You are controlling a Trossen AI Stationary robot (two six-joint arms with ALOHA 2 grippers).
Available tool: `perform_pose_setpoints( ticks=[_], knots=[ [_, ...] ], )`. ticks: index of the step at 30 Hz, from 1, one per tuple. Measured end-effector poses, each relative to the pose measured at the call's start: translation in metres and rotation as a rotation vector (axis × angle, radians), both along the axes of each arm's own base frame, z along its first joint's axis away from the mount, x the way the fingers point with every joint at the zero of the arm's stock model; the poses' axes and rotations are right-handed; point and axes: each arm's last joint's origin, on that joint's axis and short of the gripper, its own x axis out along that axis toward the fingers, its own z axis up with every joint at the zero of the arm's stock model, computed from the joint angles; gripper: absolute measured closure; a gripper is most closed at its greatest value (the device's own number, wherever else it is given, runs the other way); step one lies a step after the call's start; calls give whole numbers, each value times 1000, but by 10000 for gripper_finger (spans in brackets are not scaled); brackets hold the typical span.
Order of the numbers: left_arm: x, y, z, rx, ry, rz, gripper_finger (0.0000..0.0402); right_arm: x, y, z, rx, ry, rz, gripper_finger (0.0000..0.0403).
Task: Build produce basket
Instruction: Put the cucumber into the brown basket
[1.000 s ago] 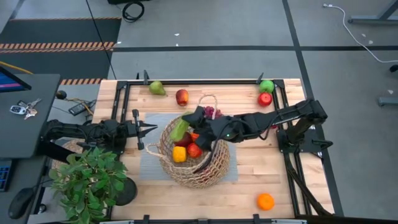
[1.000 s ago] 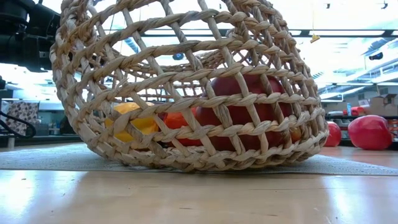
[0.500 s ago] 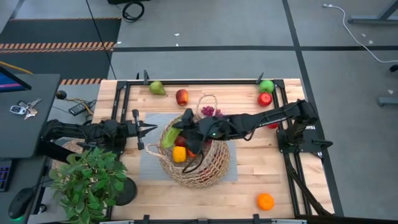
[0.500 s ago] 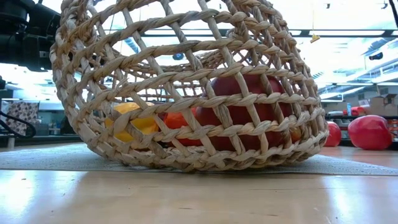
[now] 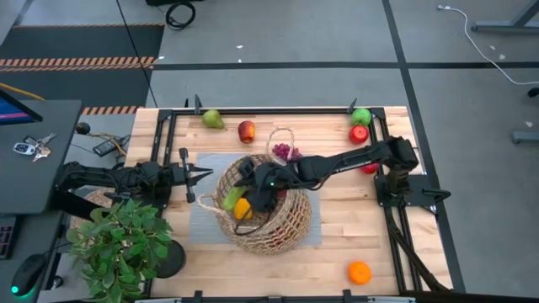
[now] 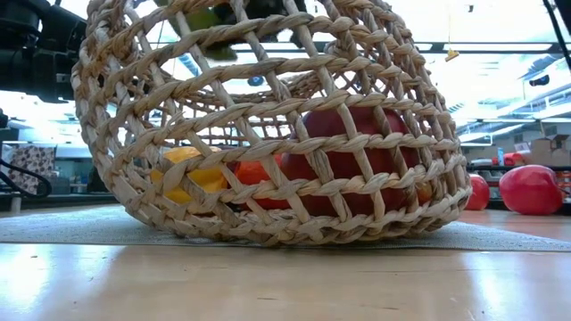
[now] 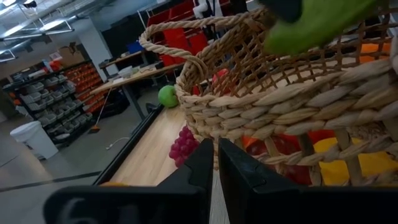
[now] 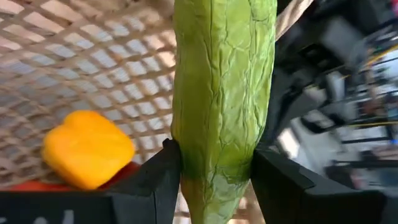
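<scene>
The basket (image 5: 268, 210) is coarse, matt tan wicker in an open weave. It sits on a grey cloth-like mat (image 5: 202, 220) over a pale, smooth wooden table (image 5: 362, 227) with a soft sheen. The long green vegetable (image 8: 221, 93) has a wrinkled, waxy skin; the yellow pepper (image 8: 87, 148) looks smooth and plastic.

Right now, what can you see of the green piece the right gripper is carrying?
The green piece is a long, light green vegetable with a wrinkled, veined, husk-like skin, darker toward one end. The right gripper is part open, holding it, one dark finger on each side near the darker end. From above it hangs over the left side of the basket, above the yellow pepper. Whether it touches anything inside, I cannot tell.
</scene>
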Motion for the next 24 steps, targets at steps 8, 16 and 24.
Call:
perform_pose_setpoints(
  ticks=[8, 16, 24],
  knots=[
    [0, 0, 0, 0, 1, 0, 368, 8, -14, -27, 155, 104, -106, 221],
    [0, 0, 0, 0, 3, 0, 373, 3, -27, -36, 210, 197, -197, 221],
    [0, 0, 0, 0, 0, 0, 366, 2, -37, -38, 329, 216, -325, 214]
  ],
)
